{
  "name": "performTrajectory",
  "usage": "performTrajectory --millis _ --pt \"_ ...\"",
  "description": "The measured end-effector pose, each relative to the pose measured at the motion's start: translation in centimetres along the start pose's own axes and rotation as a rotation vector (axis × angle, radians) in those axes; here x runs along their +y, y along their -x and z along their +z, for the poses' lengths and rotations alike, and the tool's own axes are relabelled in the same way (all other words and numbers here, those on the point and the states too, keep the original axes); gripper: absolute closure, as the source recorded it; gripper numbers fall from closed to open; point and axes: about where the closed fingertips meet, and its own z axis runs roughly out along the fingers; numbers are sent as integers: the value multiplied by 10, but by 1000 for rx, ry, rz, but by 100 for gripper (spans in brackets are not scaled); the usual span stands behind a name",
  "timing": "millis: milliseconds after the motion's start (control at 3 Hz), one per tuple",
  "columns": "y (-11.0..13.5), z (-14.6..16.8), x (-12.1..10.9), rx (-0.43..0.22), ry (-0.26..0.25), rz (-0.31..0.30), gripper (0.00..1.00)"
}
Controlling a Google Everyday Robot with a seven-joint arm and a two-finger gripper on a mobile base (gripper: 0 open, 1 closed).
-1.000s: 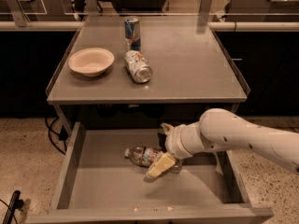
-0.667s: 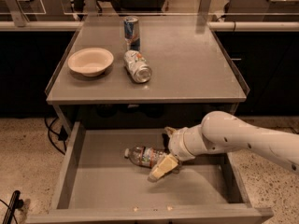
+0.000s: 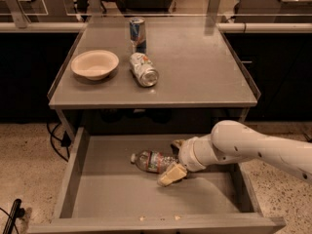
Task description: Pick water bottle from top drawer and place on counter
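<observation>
Camera view: fingers [image 3: 171,174] spread, one either side of the bottle [image 3: 152,161] at its base end, not yet clamped. Gripper [image 3: 167,163] sits low in the drawer [image 3: 97,199], pulled out below the front edge of the desk [image 3: 195,67]. Bottle lies sideways on the drawer floor. Grasp, lift and placing all remain.

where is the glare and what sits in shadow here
Camera view: a soft sheen lies on the far part of the counter, and the bowl casts a small shadow. Same view: the counter shades the back of the top drawer, so the water bottle and the gripper at its right end look dim.
</observation>
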Motion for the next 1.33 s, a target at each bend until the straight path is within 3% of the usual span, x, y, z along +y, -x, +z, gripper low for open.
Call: performTrajectory --millis 1000,1333 --pt "0 0 0 0 0 0 89" --pt "-1 0 2 0 2 0 100"
